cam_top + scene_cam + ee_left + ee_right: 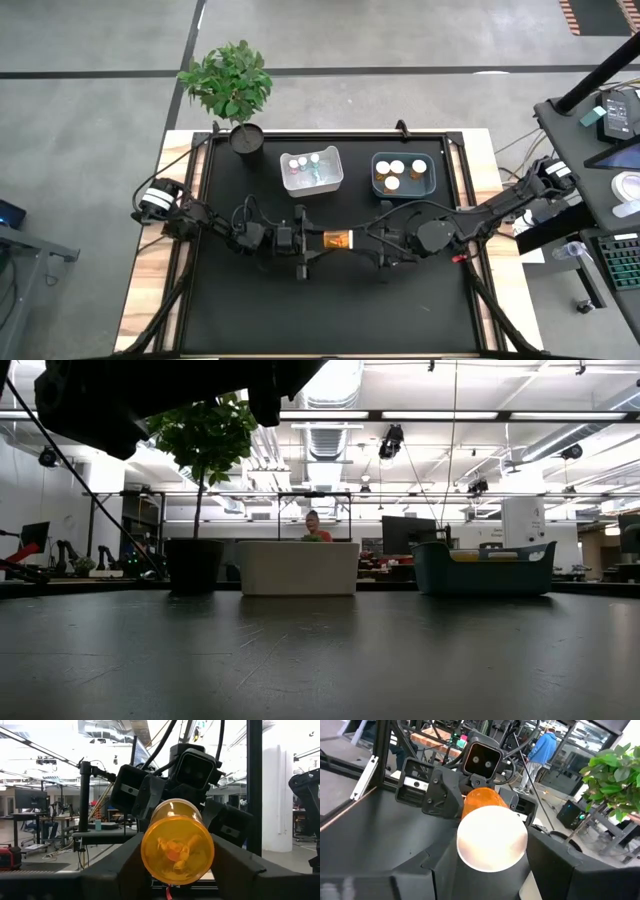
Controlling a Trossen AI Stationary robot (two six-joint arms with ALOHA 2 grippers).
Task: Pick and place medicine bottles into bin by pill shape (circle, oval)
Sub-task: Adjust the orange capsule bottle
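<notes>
One medicine bottle [338,240], amber with a white cap, lies level in the air above the middle of the black table, between my two grippers. My left gripper [318,240] is shut on its amber bottom end, and orange pills show through the base [177,851]. My right gripper [360,240] is shut on its cap end [492,837]. A white bin [311,170] at the back holds whitish bottles. A blue bin [403,175] next to it holds amber bottles with white caps. My left gripper pinches the bottle's amber body near its bottom end [150,832] between its two fingers [120,865]. They come level from the table's left and lie along the bottle, which is lifted clear and level. My right gripper has the white cap [470,827] between its two fingers [555,865]. They come level from the table's right, along the bottle. The cap faces that wrist, and the bottle is clear of the table.
A potted plant [238,85] stands at the far left corner, beside the white bin. A small red object [458,258] lies by the table's right rail. The black table top [320,660] in front of the bins is bare. A person [315,525] shows in the room behind.
</notes>
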